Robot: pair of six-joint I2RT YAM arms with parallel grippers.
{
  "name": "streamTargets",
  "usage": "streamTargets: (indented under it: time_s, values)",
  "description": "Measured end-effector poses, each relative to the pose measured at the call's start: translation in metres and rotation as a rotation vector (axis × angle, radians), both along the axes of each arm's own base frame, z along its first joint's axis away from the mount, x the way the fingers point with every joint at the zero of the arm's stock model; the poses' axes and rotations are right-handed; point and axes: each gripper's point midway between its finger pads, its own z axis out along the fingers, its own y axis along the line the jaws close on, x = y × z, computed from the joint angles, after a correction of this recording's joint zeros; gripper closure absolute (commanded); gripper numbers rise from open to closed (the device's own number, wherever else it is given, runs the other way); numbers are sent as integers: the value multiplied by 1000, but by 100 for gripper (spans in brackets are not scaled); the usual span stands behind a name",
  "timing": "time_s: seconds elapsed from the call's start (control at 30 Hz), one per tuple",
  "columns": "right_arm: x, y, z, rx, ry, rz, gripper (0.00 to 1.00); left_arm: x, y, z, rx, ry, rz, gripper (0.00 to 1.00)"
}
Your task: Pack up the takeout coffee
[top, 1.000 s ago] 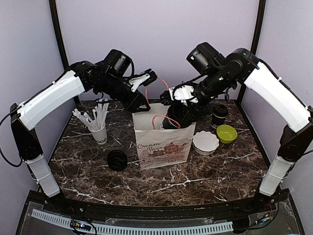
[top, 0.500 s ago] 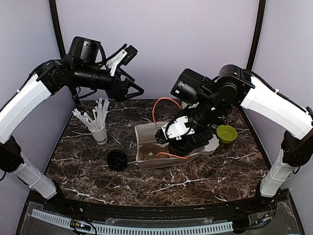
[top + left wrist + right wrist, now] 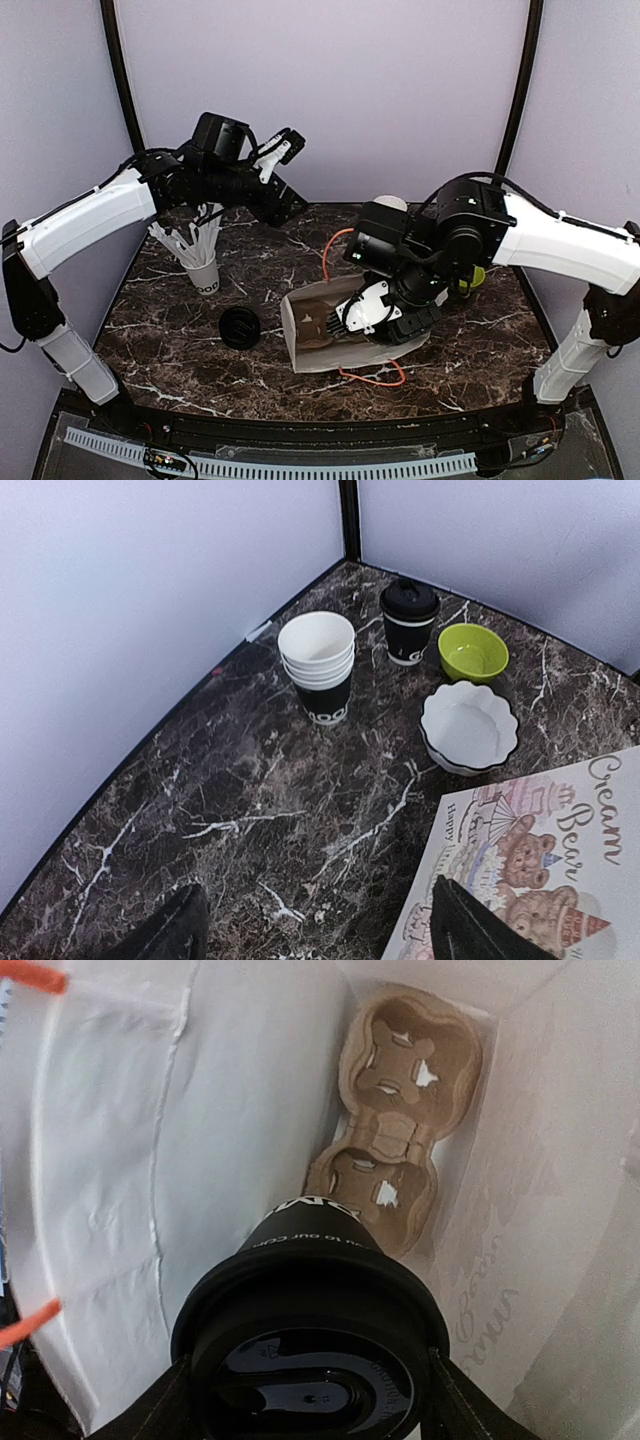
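Inside tipped bag (image 3: 100, 1160), lidded coffee cup (image 3: 310, 1360) pinched between right fingers (image 3: 455, 1410); left fingers (image 3: 170, 935) spread, empty.

Looks down from above-behind on everything; from left wrist, high over table (image 3: 250, 810); from right wrist, close inside the shared bag (image 3: 305, 350).

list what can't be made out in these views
Top view: held takeout coffee largely hidden behind right arm and paper bag.
Right wrist view: lid hides the cup's base; contact with the cardboard carrier unclear.
Left wrist view: frame edge crops the bag and the left end effector.
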Motion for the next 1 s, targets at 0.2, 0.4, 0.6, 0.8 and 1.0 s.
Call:
streamTargets:
  time_s: [0.2,0.4,0.6,0.8,1.0]
  values:
    - [5,-4,-13,-54,-76,3,41,9,-9,-46,38,72,-3,22]
    - [2,-8,-22,-54,-133,35,41,4,-18,-66,1,123,-37,23]
    - [-6,-19,-28,-32,-182,98,41,-5,-30,-100,-4,207,-81,25]
    - [-1,-15,-27,12,-254,124,41,-17,-41,-114,-9,249,-132,25]
    - [8,-1,-29,66,-313,117,41,-26,-51,-122,-13,278,-180,25]
